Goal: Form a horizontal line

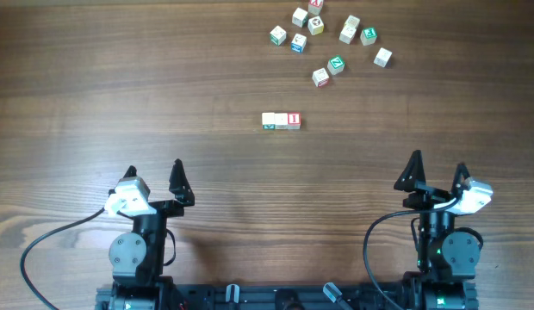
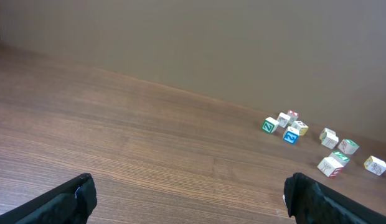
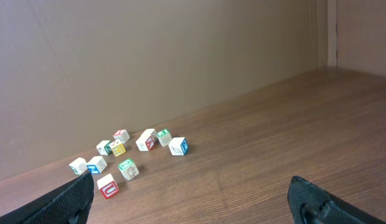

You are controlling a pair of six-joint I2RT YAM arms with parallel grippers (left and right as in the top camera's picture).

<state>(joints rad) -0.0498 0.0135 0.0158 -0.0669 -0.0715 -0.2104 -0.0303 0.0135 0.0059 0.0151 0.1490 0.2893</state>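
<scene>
Overhead: dark brown wood-grain bench (image 1: 95, 86). The left tool (image 1: 154, 168) and right tool (image 1: 437, 164) are both spread wide and hold nothing. A short row of three small white wooden letter cubes (image 1: 281, 120), faces touching, lies ahead of both tools, between them. A loose scatter of like cubes (image 1: 327, 39) sits farther ahead of the right tool, to its left.

Left wrist: tool (image 2: 190, 186) wide. Scatter (image 2: 317, 140) far ahead, to its right. Row not in view.

Right wrist: tool (image 3: 190, 190) wide. Scatter (image 3: 127, 152) ahead, to its left. Row cannot be told apart.

Judgement: line started, most cubes unplaced. The right tool looks better placed. It should take the nearest outlying cube (image 1: 321, 77) across flat faces, then set it flush against the row's end without nudging the row.
</scene>
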